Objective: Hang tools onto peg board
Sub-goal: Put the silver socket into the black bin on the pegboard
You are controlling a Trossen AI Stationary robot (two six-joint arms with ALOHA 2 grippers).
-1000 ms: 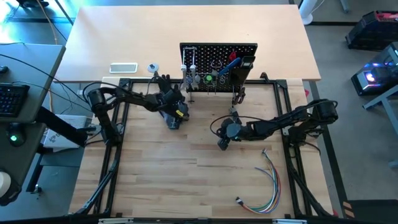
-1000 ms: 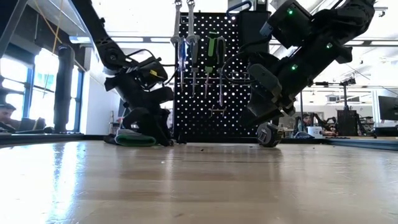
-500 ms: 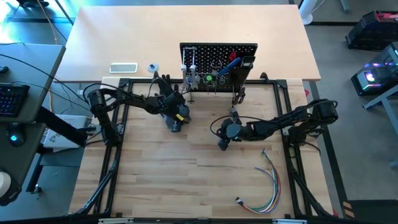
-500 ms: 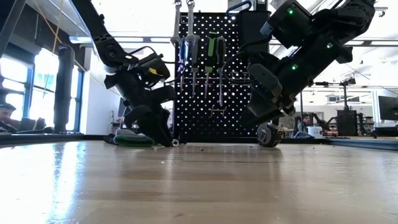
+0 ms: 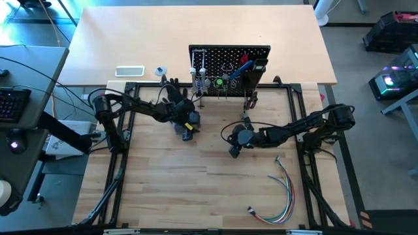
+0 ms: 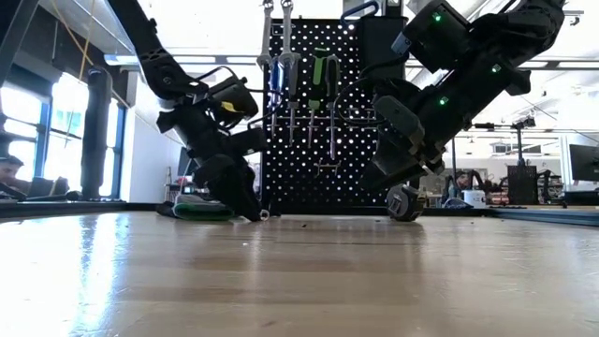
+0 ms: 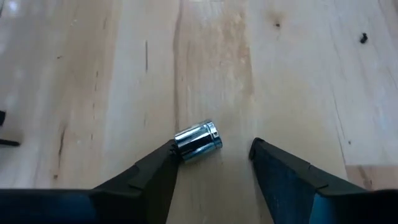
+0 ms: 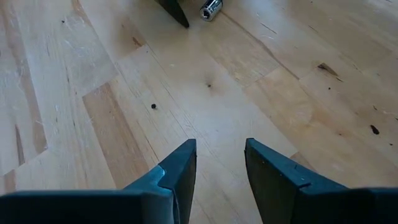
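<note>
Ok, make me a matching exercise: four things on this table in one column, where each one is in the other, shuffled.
Things:
1. silver socket
2. left gripper
3. right gripper
4. bundle of coloured wires

Places:
A. over bare wood, open, holding nothing
B. lying on the wood against one finger of an open gripper
C. on the table near the right front corner
D. down at the table in front of the peg board, fingers apart

Pairs: 1-B, 2-D, 3-A, 4-C

Two dark jointed arms, black cables; yellow marking on left hand (image 5: 189,128); green lights on right arm.
</note>
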